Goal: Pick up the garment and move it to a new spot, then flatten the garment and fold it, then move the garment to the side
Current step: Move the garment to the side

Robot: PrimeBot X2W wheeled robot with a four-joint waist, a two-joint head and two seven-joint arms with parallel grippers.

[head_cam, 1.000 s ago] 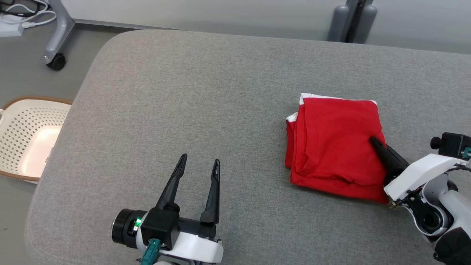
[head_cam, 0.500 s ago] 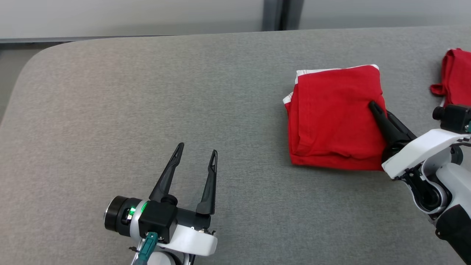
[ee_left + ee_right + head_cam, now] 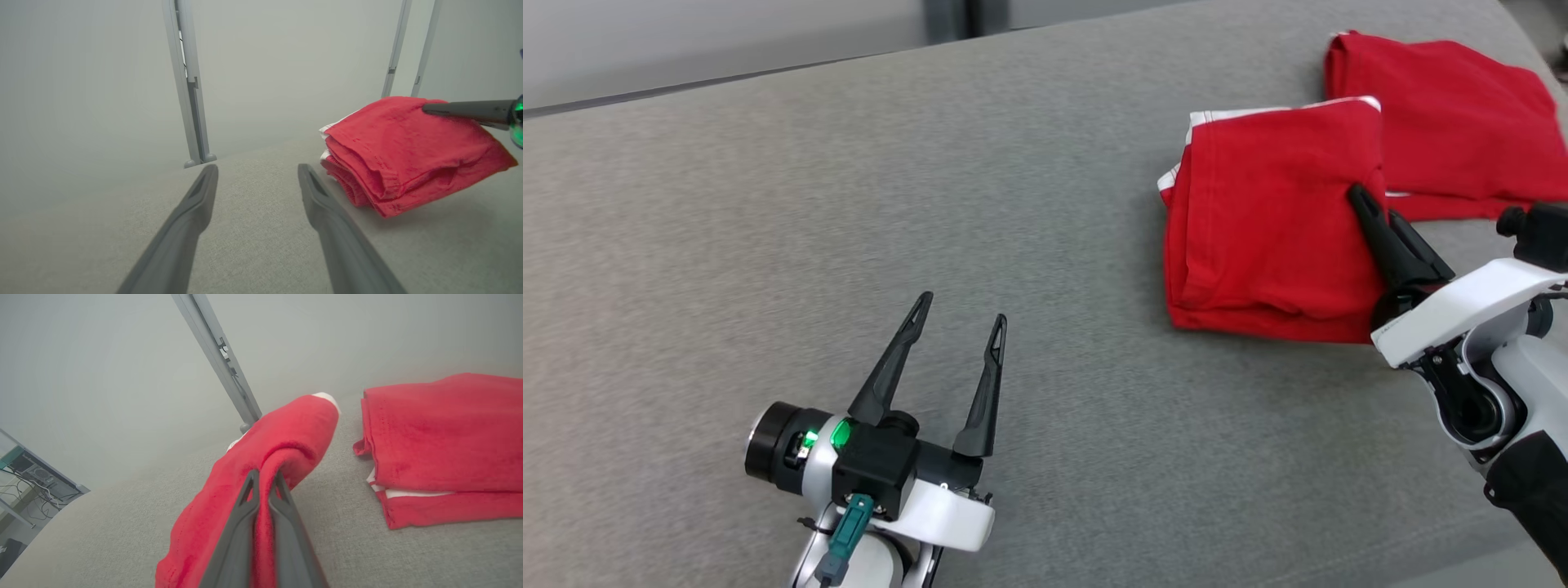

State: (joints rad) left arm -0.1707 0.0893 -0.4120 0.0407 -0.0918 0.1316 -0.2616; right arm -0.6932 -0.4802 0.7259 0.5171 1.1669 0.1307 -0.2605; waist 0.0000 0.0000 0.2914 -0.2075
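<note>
The right gripper [image 3: 1368, 208] stays clenched on the right side of the folded red garment [image 3: 1266, 245], raising that side off the grey padded surface [image 3: 849, 204] near its far edge. Over the last second the head camera has swung right, bringing a second folded red garment [image 3: 1445, 122] at the far right corner into view. The sideways carry seems under way. The left gripper [image 3: 963, 309] hovers spread and empty.

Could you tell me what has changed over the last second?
The head camera swung right, bringing a second folded garment into view. The right gripper, shut on the red garment, carried it rightward along the grey surface toward that one. Unchanged: the grip, and the left gripper open and empty.
</note>
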